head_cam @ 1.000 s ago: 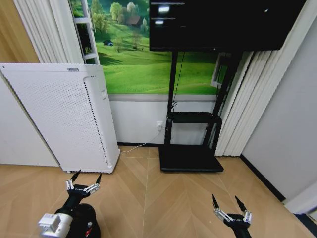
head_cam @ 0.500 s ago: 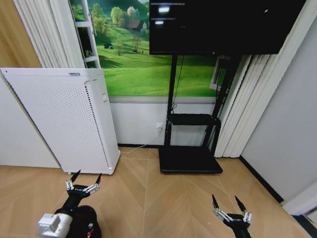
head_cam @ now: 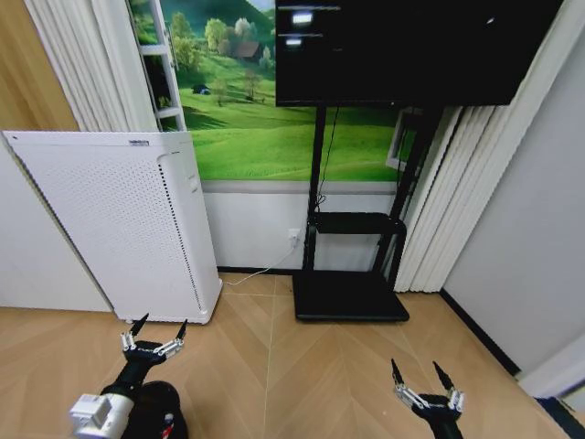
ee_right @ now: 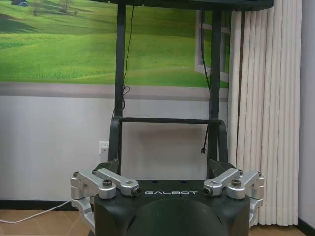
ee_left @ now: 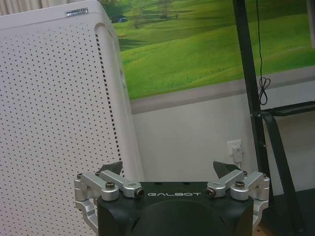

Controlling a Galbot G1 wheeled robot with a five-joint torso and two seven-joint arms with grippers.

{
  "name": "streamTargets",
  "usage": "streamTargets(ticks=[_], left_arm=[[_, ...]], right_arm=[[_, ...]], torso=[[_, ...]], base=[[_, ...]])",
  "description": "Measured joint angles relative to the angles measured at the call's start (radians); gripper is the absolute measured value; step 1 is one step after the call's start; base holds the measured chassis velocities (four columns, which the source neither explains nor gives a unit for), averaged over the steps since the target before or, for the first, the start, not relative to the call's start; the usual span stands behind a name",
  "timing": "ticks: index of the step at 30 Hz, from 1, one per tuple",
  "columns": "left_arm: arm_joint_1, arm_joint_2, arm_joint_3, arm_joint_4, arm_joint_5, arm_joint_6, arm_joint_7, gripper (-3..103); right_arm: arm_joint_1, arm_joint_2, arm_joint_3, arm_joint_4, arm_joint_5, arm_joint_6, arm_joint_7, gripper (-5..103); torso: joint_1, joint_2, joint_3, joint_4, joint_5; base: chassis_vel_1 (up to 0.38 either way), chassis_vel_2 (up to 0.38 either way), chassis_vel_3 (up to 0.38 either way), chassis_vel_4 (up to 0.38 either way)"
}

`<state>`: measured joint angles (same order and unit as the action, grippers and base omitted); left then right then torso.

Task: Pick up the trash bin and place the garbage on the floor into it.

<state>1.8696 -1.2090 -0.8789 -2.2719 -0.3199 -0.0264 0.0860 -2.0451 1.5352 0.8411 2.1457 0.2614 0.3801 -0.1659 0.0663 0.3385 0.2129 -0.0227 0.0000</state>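
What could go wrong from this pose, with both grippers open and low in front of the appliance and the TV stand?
1. The left gripper hangs open close to the white perforated appliance; driving forward might clip it.
2. A white cable trails across the floor from the wall outlet, so the base could snag it.
3. The right gripper faces the TV stand base, another possible obstacle.
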Motion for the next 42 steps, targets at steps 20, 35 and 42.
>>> streamTargets(ticks=[20,35,42], left_arm=[[0.0,0.0,0.0,0.0,0.0,0.0,0.0,100],[0.0,0.0,0.0,0.0,0.0,0.0,0.0,100],[0.0,0.0,0.0,0.0,0.0,0.0,0.0,100]], right_arm=[[0.0,0.0,0.0,0.0,0.0,0.0,0.0,100],[0.0,0.0,0.0,0.0,0.0,0.0,0.0,100],[0.0,0.0,0.0,0.0,0.0,0.0,0.0,100]], torso=[[0.041,0.111,0.07,0.0001,0.0],[0.059,0.159,0.099,0.0001,0.0001],[0.071,0.189,0.117,0.0,0.0]], base=[[0.025,0.024,-0.022,-0.021],[0.038,0.038,-0.026,-0.028],[0.0,0.0,0.0,0.0]])
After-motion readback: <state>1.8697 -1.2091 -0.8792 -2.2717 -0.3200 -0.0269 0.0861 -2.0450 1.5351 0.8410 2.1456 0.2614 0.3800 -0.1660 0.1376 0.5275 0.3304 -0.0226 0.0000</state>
